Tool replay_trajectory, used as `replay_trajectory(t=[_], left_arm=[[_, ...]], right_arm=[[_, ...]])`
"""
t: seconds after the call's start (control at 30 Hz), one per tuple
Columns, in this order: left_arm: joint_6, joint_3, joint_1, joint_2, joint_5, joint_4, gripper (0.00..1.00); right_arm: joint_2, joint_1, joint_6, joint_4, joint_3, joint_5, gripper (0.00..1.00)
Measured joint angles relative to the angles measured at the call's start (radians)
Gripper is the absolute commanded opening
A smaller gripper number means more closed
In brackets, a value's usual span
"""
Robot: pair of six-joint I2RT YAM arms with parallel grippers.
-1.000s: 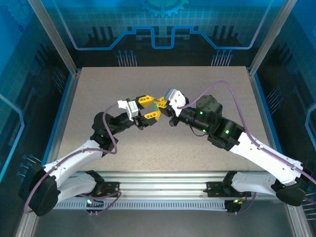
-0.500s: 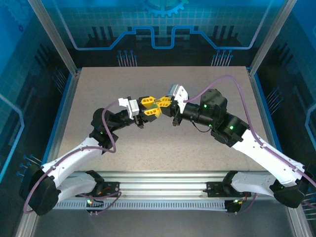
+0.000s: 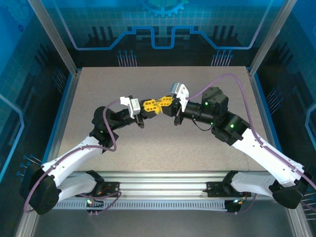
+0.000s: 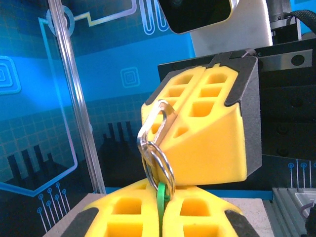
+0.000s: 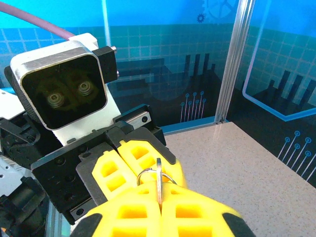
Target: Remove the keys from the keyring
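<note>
Both grippers meet tip to tip in mid-air above the table's middle. My left gripper (image 3: pixel 153 105) (image 4: pixel 161 198) is shut on the keyring, a thin bright-green tag (image 4: pixel 161 193) pinched edge-on between its yellow fingers. A metal split ring (image 4: pixel 167 170) (image 5: pixel 147 174) hangs from the tag and links it to the grey key (image 4: pixel 151 123) (image 5: pixel 158 185). The key's flat blade is clamped in my right gripper (image 3: pixel 162 103) (image 5: pixel 159 201), which is shut. The right gripper's yellow fingers (image 4: pixel 207 143) meet the left one's end to end.
The speckled beige table (image 3: pixel 163 148) lies bare below the grippers. Blue glass walls and aluminium posts (image 3: pixel 54 39) enclose it on three sides. A metal rail (image 3: pixel 163 180) runs along the near edge between the arm bases.
My left gripper's fingers have closed from open onto the green tag. The right gripper, shut throughout, shifted slightly right and levelled, so both now line up end to end.
</note>
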Motion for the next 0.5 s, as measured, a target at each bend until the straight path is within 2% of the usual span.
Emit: replay_trajectory(t=[0.27,0.5], left_arm=[[-0.099,0.024,0.034,0.0,0.051,-0.061,0.0],[-0.171,0.051,0.044,0.0,0.08,-0.111,0.0]], right_arm=[[-0.032,-0.013,-0.011,0.06,-0.066,0.01,0.0],[-0.082,-0.013,-0.082,0.12,-0.144,0.035,0.0]])
